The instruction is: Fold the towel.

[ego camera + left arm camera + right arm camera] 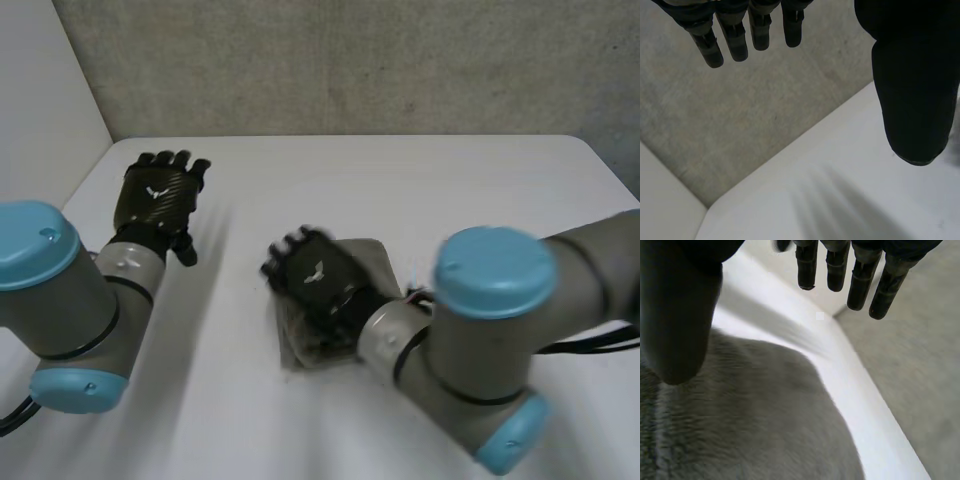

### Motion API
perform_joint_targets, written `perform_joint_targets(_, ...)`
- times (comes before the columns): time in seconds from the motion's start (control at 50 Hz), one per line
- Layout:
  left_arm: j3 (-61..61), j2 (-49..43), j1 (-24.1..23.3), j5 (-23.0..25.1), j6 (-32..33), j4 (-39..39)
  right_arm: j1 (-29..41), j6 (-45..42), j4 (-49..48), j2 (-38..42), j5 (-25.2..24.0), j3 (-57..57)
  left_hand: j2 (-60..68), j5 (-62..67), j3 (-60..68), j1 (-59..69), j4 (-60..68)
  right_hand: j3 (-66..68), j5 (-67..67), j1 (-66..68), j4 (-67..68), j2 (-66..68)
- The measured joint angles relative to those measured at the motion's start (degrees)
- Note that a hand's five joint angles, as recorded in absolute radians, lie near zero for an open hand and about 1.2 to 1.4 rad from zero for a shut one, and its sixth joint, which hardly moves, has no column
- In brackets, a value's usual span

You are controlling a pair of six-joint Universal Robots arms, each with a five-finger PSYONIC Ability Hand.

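Towel (376,257) on table (420,185) under right robot hand (318,278), left robot hand (158,198) aside, both unclenched

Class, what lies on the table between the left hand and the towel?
Nothing: the head view shows a bare stretch of table between the left hand and the towel.

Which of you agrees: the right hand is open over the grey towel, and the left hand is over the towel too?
Wrong on the left hand: the head view shows it over bare table, apart from the towel. The rest stands.
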Motion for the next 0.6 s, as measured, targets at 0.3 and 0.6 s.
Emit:
perform_joint_targets(0.3, 11.0, -7.5, -11.4, 0.0, -10.8, -12.0, -14.4, 27.3, 1.2, -5.6, -0.3, 6.6, 0.7, 0.0, 0.5, 0.2, 0.4, 0.0, 0.0, -0.2, 0.0, 0.0)
perform_joint_targets(0.6, 15.0, -19.3, -14.2, -1.9, -20.0, -20.7, -14.0, 23.5, 6.2, 6.9, 0.1, -1.8, 0.7, 0.0, 0.5, 0.2, 0.6, 0.0, 0.0, -0.2, 0.0, 0.0)
